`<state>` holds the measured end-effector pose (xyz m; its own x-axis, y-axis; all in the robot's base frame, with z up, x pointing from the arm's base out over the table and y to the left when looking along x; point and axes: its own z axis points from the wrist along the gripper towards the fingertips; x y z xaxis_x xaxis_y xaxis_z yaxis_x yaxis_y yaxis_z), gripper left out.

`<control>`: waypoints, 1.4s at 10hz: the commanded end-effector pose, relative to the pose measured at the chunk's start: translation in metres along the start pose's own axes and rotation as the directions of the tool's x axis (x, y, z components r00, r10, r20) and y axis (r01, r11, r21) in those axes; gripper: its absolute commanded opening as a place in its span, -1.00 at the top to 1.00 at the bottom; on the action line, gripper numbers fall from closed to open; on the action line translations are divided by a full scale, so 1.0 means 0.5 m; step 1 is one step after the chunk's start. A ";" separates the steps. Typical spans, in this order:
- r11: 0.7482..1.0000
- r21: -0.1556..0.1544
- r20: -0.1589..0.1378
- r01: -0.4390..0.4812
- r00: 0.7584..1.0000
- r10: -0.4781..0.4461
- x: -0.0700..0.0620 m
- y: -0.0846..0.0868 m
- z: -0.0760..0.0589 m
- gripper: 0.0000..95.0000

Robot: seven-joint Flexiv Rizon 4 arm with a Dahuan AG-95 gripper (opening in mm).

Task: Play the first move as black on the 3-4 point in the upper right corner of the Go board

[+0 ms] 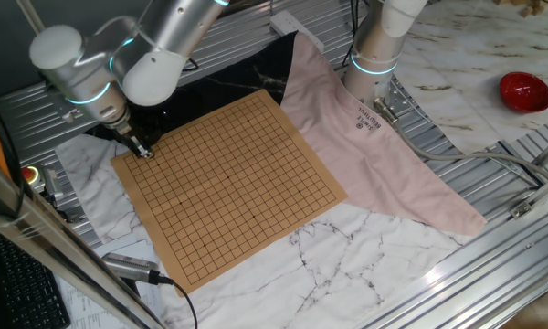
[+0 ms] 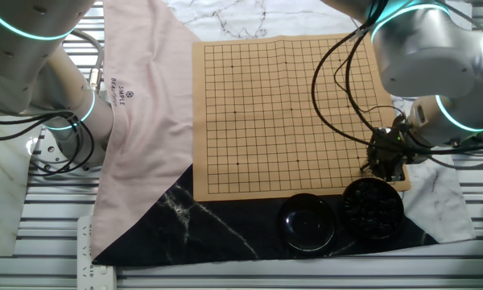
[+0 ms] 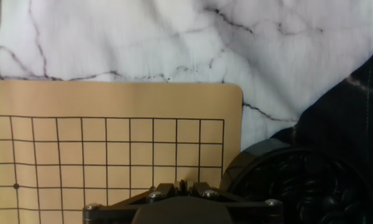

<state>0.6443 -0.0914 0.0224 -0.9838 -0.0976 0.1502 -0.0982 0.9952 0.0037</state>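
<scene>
The tan Go board [image 1: 237, 183] lies on the table and carries no stones; it also shows in the other fixed view [image 2: 290, 113] and the hand view [image 3: 112, 143]. My gripper [image 1: 144, 152] is low over the board's corner beside the bowl of black stones [image 2: 373, 208]. It also shows in the other fixed view [image 2: 384, 165]. In the hand view my gripper [image 3: 181, 185] has its fingers close together with a thin dark sliver between them, the black stone [image 3: 181, 183]. The 3-4 point lies near this grid corner [image 3: 222, 120], partly hidden under my hand.
An empty black bowl [image 2: 307, 221] stands next to the stone bowl [image 3: 298, 186] on black marbled cloth. A pink cloth [image 1: 365, 137] lies along one board edge. A second robot's base [image 1: 376, 55] and a red bowl [image 1: 525, 91] are at the back.
</scene>
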 end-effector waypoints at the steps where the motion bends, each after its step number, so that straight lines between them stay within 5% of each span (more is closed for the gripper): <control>1: 1.000 0.001 0.042 0.002 0.999 -0.002 0.004 0.001 -0.002 1.00; 14: 0.995 0.099 -0.034 0.019 0.999 -0.015 0.004 0.001 -0.002 1.00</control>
<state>0.6401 -0.0911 0.0243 -0.9769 -0.1125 0.1816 -0.1312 0.9869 -0.0943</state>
